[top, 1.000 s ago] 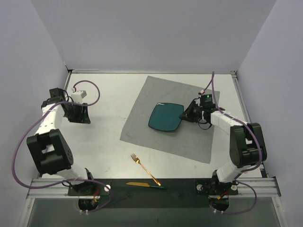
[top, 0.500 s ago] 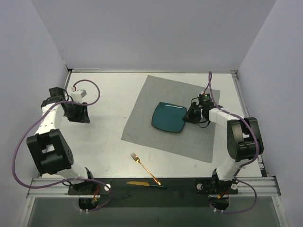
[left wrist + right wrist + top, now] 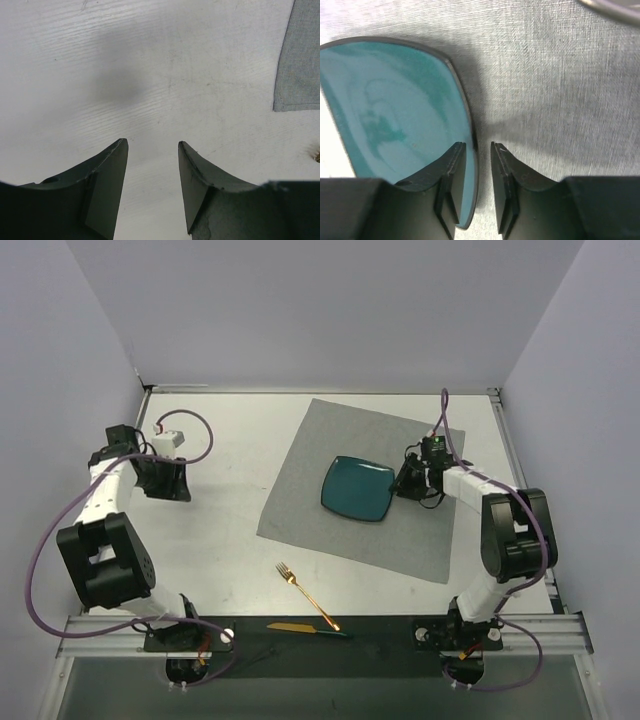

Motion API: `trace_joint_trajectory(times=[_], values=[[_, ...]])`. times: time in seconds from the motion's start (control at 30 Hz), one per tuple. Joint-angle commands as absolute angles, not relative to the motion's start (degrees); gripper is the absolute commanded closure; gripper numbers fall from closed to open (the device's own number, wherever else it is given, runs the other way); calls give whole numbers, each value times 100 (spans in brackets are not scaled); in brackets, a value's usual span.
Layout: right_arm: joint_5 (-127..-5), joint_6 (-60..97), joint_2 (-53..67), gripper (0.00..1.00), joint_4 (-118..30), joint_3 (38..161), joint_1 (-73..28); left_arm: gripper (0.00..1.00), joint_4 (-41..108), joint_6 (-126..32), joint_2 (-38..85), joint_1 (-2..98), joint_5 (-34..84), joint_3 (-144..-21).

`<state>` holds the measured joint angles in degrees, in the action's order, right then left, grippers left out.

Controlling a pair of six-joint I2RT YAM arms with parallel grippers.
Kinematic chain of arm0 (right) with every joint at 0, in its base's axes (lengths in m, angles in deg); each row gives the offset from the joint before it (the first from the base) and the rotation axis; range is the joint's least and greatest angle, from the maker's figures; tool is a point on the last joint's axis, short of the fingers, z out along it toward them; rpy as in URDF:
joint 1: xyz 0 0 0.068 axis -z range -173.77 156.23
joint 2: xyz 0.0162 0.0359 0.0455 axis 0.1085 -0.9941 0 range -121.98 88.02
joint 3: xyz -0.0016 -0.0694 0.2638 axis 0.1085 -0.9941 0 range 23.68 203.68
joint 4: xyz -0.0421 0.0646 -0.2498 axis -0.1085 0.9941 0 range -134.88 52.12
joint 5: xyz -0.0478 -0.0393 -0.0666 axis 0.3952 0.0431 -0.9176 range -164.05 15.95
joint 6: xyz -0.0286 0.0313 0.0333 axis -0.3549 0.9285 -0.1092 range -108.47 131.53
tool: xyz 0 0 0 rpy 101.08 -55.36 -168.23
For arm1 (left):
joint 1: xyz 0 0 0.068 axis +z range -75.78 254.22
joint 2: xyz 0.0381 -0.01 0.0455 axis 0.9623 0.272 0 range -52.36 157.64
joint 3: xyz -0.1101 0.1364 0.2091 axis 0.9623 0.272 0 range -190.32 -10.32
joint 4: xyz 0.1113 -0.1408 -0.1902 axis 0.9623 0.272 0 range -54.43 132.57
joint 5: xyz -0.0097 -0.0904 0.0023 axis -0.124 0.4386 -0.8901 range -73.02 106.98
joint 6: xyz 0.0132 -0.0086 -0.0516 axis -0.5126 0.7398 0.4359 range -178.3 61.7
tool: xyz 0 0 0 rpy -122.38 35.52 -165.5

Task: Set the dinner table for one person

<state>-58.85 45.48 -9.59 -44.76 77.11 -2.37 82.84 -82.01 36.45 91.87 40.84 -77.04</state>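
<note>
Placement of the plate (image 3: 357, 488) is looking all but settled: it is lying flat near the middle of the grey placemat (image 3: 400, 540), which is sitting askew slightly right of centre on the dinner table (image 3: 220, 540). The right gripper (image 3: 477, 145) is sitting at the plate's right-hand edge, so the plate is lying directly to its left in the overhead view. In the wrist view its jaws are standing narrow with the rim running into the gap between them, one finger over the teal surface and the other over the cloth. Whether they are actually pinching the rim is not showing. The left gripper (image 3: 150, 142) is hovering over bare tabletop at the far left, jaws moderately apart and carrying nothing. The fork (image 3: 305, 600) is lying on bare table just off the placemat's near edge, its long axis running diagonally with the tines pointing far-left. The knife (image 3: 305, 629) is lying crosswise on the black strip (image 3: 380, 640) just beyond the fork's handle end. Both are sitting between the two arm bases, seemingly a little nearer the left one, well apart from either gripper.
</note>
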Motion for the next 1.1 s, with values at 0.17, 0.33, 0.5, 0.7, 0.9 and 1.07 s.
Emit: trace_joint_trajectory(times=[0.17,0.33,0.5,0.7,0.9,1.07], values=[[-5754,5238,636,63,-4391,6737,-221,44,8480,-8484,3474,7802,3976,-8081],[-5200,5871,821,58,-5135,5990,-239,44,8321,-8414,3841,6475,3387,-8476],[-4954,6258,488,59,-5690,5831,-256,44,7988,-8335,4282,5305,2799,-8644],[-4760,6426,198,62,-6139,5708,-265,45,7601,-8423,4879,4444,2148,-8486],[-4549,6602,-171,65,-6377,5673,-274,45,7407,-8432,5144,4275,1865,-8231],[-4461,6611,-242,82,-6474,5699,-256,45,7381,-8502,5196,4275,1909,-8038]])
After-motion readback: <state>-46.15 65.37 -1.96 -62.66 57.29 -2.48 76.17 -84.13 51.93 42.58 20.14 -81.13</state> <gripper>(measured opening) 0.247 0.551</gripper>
